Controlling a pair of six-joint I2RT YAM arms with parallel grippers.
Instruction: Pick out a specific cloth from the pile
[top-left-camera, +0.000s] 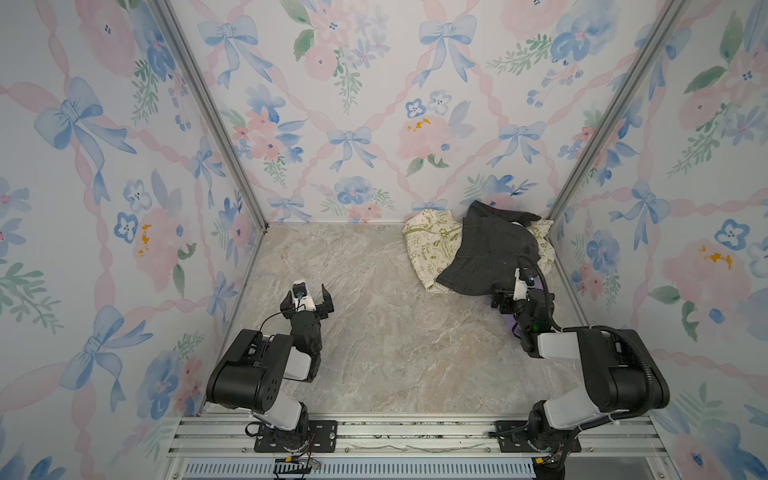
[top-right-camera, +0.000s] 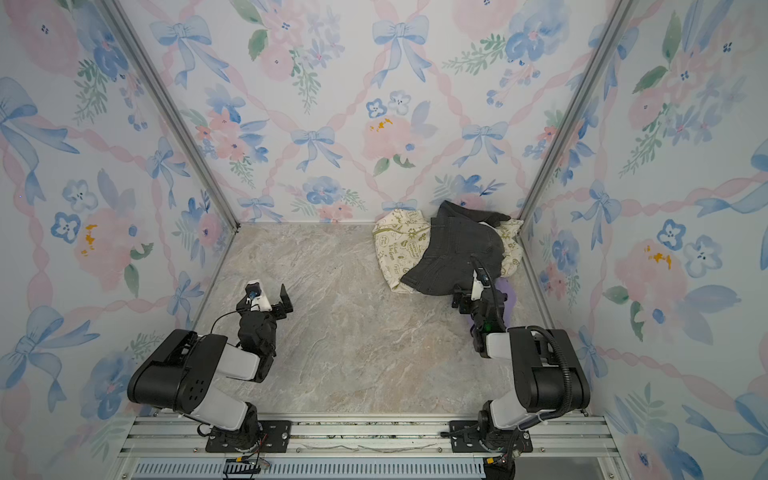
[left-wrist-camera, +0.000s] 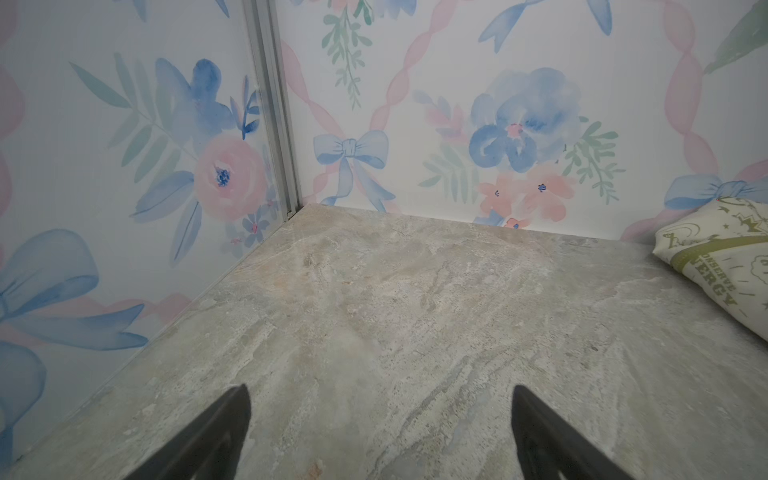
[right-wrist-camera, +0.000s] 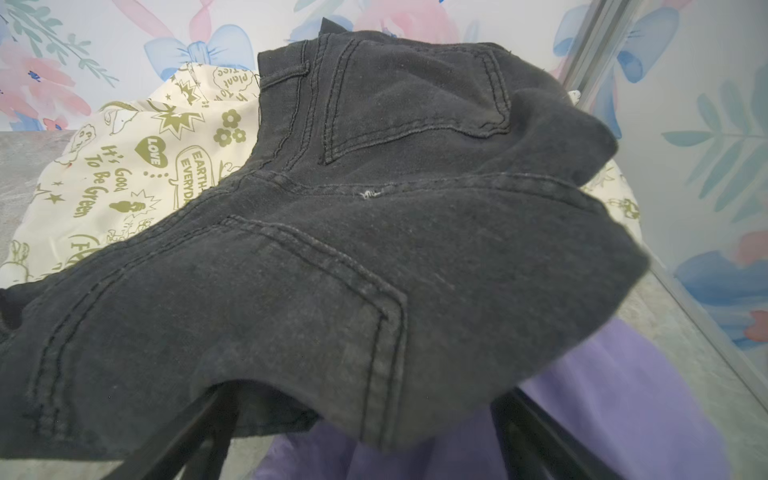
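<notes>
The pile (top-left-camera: 478, 245) sits in the back right corner, with a dark grey denim garment (right-wrist-camera: 374, 208) lying over a cream cloth with green print (right-wrist-camera: 124, 178). The lavender cloth (right-wrist-camera: 602, 395) shows only as a strip under the denim's near hem, also seen in a top view (top-right-camera: 509, 291). My right gripper (right-wrist-camera: 365, 399) is open at that hem. Its fingers (right-wrist-camera: 208, 419) straddle the denim edge, with lavender fabric between them and their tips in view at the hem. My left gripper (top-left-camera: 306, 293) hangs open over bare marble at the left and holds nothing (left-wrist-camera: 380, 390).
Floral-papered walls close the cell on the left, back and right, with aluminium posts (top-left-camera: 208, 112) in the corners. The pile presses against the right wall and its post (right-wrist-camera: 602, 62). The marble tabletop (top-left-camera: 374, 332) runs to a metal rail (top-left-camera: 415, 436) carrying both arm bases.
</notes>
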